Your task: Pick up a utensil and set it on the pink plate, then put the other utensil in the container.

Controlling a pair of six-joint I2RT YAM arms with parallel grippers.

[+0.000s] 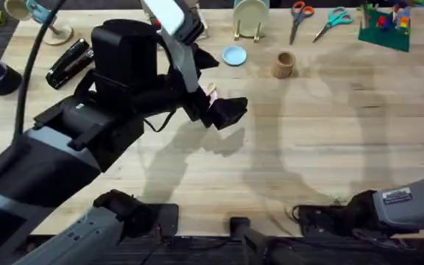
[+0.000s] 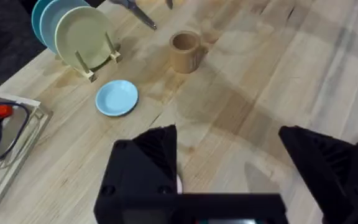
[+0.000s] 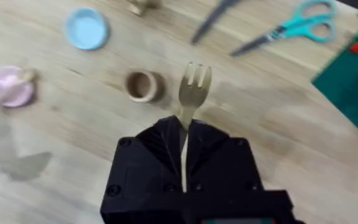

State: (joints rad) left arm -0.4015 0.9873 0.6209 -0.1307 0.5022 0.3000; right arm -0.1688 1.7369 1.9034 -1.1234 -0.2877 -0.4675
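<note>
Fork (image 3: 193, 84) is pinched in the right gripper (image 3: 184, 146), handle clamped between the closed black fingers, tines sticking out past the tips. Right wrist view puts it above the wooden table (image 3: 166, 180), tines near the tan cup (image 3: 141, 86) but not inside it. Cup stands upright and apart from everything else on the far side of the table (image 1: 284, 64). Pink plate (image 3: 14, 86) is well off to one side of the cup, with something small and pale on it, too blurred to identify. In the overhead view the plate sits mostly hidden under the left arm. Left gripper (image 2: 229, 155) hovers over the table with fingers spread wide, holding nothing. Light-blue plate (image 1: 234, 55) lies flat near the plate rack (image 2: 82, 37). Scissors (image 1: 333, 20) lie at the far edge.
</note>
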